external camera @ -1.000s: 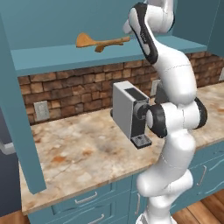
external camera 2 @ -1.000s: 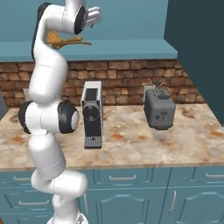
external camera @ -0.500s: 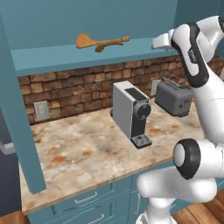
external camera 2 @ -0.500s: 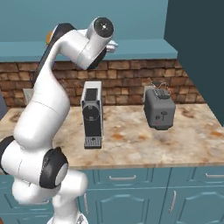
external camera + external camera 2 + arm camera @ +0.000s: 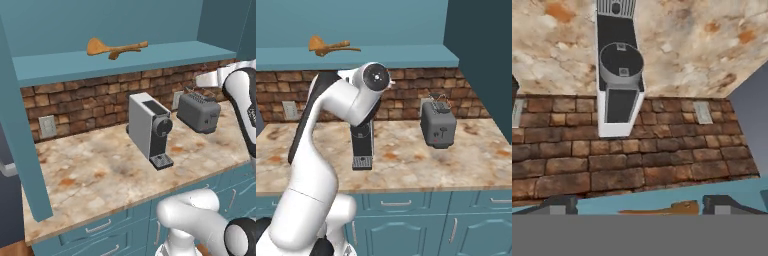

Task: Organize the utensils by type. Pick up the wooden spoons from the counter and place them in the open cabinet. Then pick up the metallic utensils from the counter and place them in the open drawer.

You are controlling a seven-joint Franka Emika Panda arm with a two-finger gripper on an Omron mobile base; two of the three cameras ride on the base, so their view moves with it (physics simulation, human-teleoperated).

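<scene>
Evidently both wooden spoons (image 5: pixel 116 48) lie on the cabinet (image 5: pixel 125 61) shelf, so my pincer (image 5: pixel 634 204) hangs released, empty.

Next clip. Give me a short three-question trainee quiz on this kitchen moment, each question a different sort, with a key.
1. True or false: the wooden spoons lie on the cabinet shelf.
2. What stands nearest the toaster on the counter? A) coffee machine B) kettle C) blender
3. Fill in: the gripper fingers are ____ and hold nothing.

Key: 1 true; 2 A; 3 open.
</scene>
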